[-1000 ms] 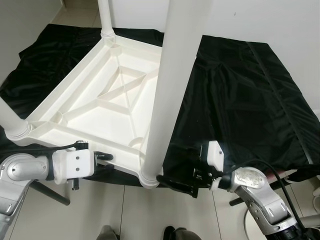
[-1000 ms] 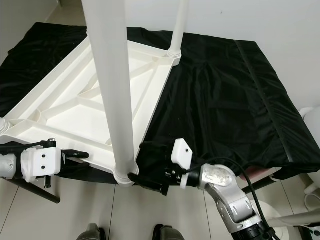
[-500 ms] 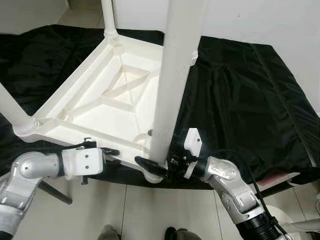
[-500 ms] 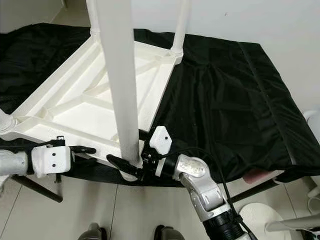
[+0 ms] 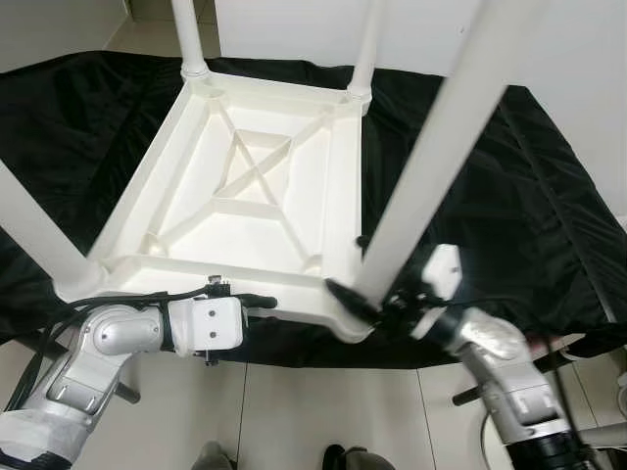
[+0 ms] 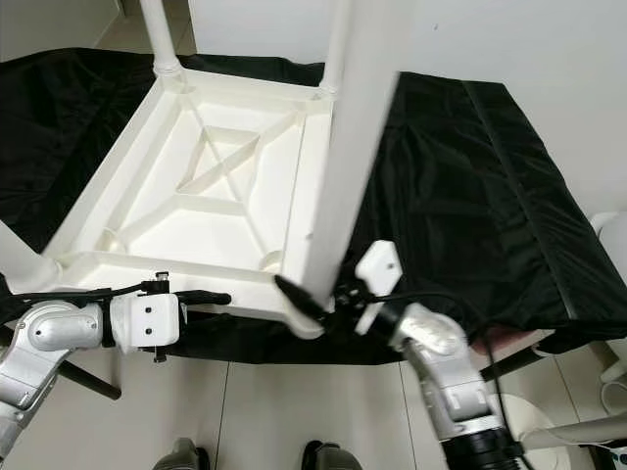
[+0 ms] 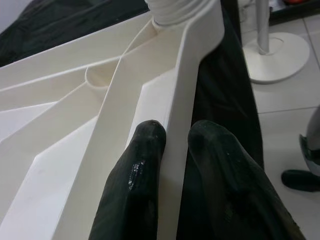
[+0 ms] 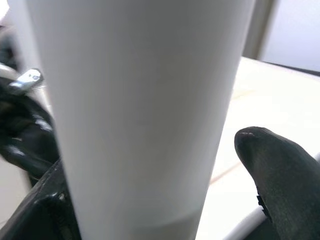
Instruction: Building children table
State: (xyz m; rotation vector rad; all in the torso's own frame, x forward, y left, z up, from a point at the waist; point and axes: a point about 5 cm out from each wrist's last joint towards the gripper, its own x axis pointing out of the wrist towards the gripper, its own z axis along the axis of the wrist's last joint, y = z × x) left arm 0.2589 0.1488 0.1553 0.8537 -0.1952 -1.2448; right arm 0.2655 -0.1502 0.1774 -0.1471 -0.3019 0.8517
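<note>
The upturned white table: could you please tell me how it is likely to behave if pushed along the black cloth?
The upturned white table looks like ribbed moulded plastic, so probably stiff and light. Its tall legs may make it tippy. The black cloth is loose and may bunch. The left gripper pinches its rim; the right gripper is open around the near leg.

Table legs cropped above

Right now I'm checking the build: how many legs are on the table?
4. Near-right leg at the right gripper; near-left leg; far-left leg; far-right leg. None seems hidden.
</note>
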